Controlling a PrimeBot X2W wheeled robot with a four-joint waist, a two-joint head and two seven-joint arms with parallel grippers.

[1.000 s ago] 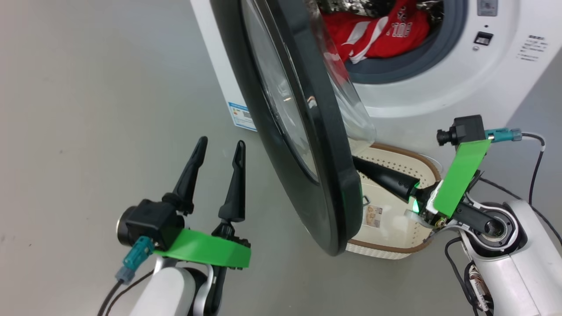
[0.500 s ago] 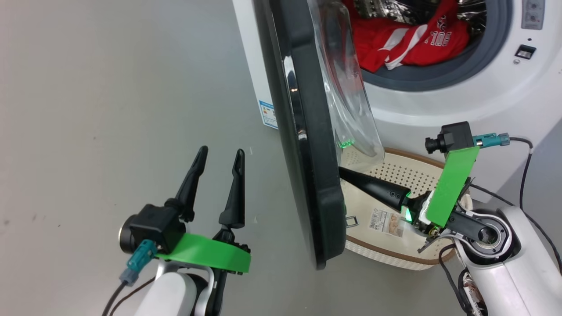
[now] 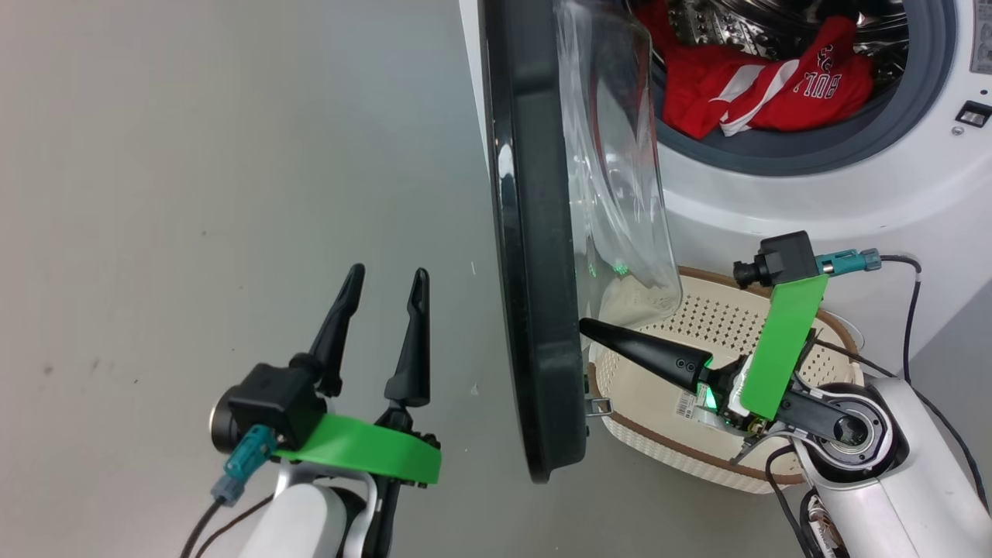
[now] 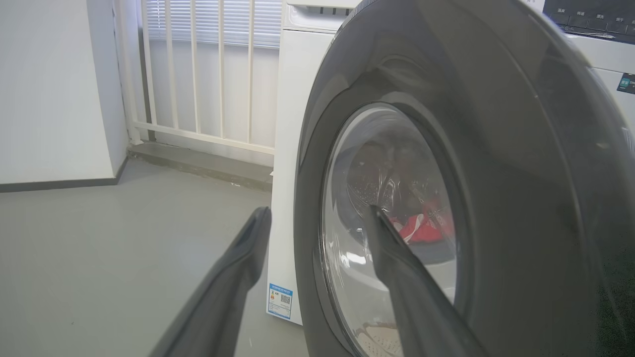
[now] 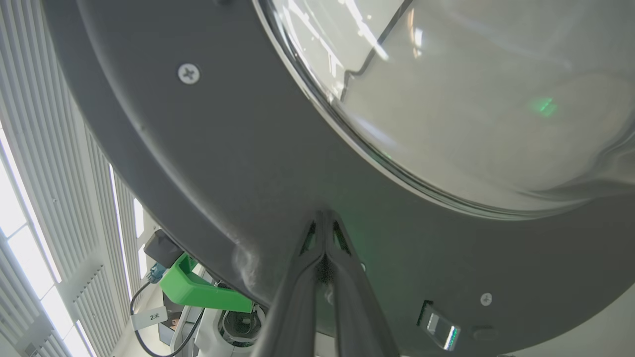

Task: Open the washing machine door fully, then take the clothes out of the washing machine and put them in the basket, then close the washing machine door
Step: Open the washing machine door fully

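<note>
Right gripper [image 5: 325,214] jaws together, tips seemingly against door [image 3: 535,271] rim; left gripper [image 3: 385,273] apart over floor [image 3: 194,155].

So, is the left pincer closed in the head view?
No, the left pincer is open: its two fingers stand clearly apart.

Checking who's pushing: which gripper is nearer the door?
Right. The right gripper, shut, touches the door's inner face; the left gripper hovers open off its outer side.
</note>
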